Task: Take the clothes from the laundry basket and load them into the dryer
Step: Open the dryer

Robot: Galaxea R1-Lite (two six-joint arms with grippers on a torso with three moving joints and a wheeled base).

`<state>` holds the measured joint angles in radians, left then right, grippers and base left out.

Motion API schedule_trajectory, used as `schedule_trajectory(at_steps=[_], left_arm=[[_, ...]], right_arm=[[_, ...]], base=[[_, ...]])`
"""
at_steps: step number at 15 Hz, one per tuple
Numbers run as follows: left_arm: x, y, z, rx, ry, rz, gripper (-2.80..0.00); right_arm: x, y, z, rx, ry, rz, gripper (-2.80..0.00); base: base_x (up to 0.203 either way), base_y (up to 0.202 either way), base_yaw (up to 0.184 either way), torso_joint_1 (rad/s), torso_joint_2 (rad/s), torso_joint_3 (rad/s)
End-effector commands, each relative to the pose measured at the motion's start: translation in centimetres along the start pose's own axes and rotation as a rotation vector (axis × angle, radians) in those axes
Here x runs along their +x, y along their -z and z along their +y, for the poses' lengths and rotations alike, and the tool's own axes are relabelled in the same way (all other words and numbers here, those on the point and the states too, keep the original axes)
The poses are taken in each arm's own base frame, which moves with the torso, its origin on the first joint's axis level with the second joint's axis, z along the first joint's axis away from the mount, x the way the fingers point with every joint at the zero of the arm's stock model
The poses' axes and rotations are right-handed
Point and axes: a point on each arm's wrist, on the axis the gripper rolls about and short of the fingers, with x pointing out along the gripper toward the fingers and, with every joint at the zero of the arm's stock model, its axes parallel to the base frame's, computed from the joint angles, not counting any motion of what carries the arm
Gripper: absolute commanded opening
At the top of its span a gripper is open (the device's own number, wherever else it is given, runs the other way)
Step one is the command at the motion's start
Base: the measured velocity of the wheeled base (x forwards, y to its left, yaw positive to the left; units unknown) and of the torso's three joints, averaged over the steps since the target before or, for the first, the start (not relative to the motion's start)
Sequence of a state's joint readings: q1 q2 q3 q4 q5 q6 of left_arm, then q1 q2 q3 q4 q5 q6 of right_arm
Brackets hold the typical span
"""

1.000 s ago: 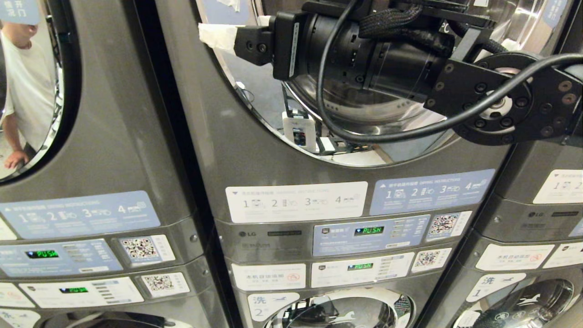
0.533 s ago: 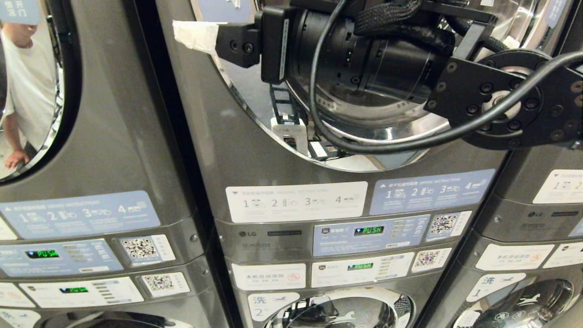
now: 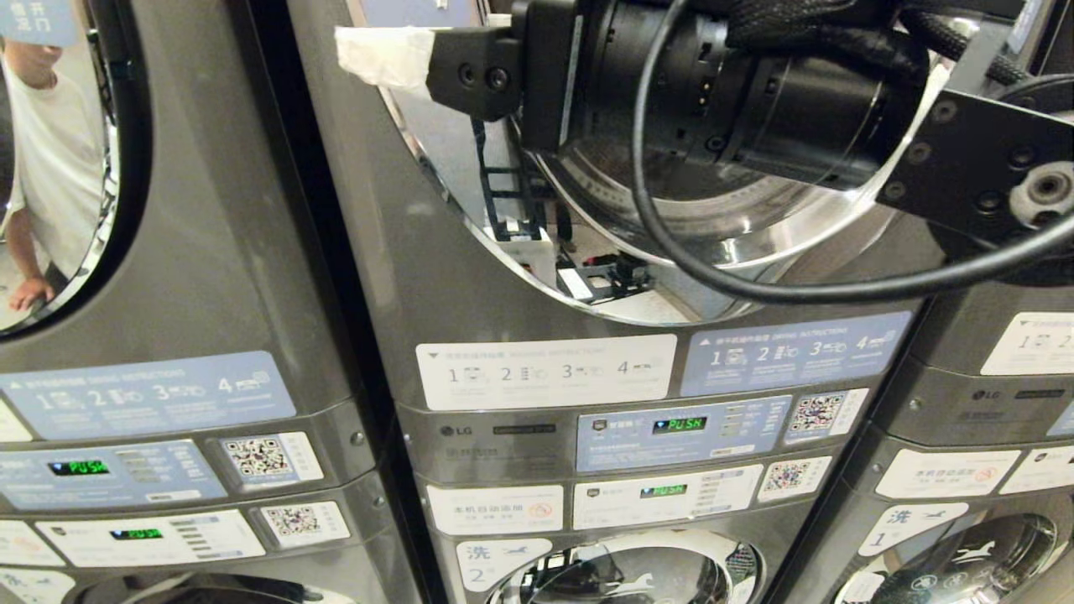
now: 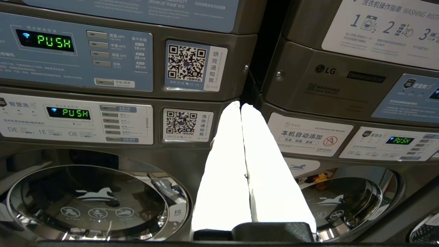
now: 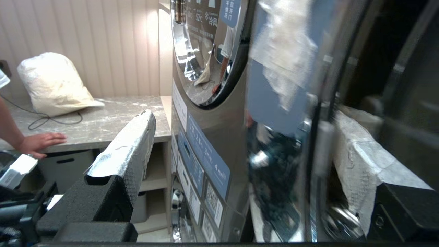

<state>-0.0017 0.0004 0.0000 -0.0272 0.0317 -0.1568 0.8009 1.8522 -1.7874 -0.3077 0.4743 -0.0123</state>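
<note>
The right end effector [image 3: 394, 54] is raised in front of the upper dryer door [image 3: 671, 277], its taped fingers spread wide and grasping nothing; in the right wrist view one finger [image 5: 132, 151] stands out to the side of the machine while the other [image 5: 360, 171] lies close against the door's edge, so the door's rim seems to sit between them. No garment shows in either end effector, and neither the clothes nor the laundry basket appear in any view, so where they are cannot be told from here. The drum behind the round door shows bare metal and reflections, with no fabric visible inside. The left end effector [image 4: 244, 164] is parked low in front of the control panels [image 4: 75, 51], its white fingers pressed together and empty. A person's hand [image 5: 39, 142] rests on a desk [image 5: 103, 127] beside the machines, where a white bag [image 5: 55, 82] sits. Judged from this, the task looks early: the work appears to be at the door, and loading the clothes is yet to come.
</note>
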Motion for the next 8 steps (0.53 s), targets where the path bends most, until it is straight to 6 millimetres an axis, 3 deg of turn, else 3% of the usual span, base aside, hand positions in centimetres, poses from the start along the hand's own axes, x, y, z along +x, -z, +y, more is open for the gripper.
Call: schedule_trajectory(at_steps=[1,5,8], left_arm=[[0.2,0.8,0.1,0.000,-0.005,0.026,-2.80],[0.2,0.8,0.1,0.000,-0.005,0.026,-2.80],[0.2,0.8,0.1,0.000,-0.006,0.026,-2.80]], right_arm=[[-1.8,-1.4,0.8,-0.006,0.003,-0.010,0.00],[-4.4,-2.1,2.0,-0.016,0.046,0.004,0.00],[-4.9,-1.3,2.3,0.000,0.041,0.036,0.00]], base=[[0.000,0.000,0.000,0.000,0.00,0.000],[0.000,0.000,0.000,0.000,0.00,0.000],[0.000,0.000,0.000,0.000,0.00,0.000]])
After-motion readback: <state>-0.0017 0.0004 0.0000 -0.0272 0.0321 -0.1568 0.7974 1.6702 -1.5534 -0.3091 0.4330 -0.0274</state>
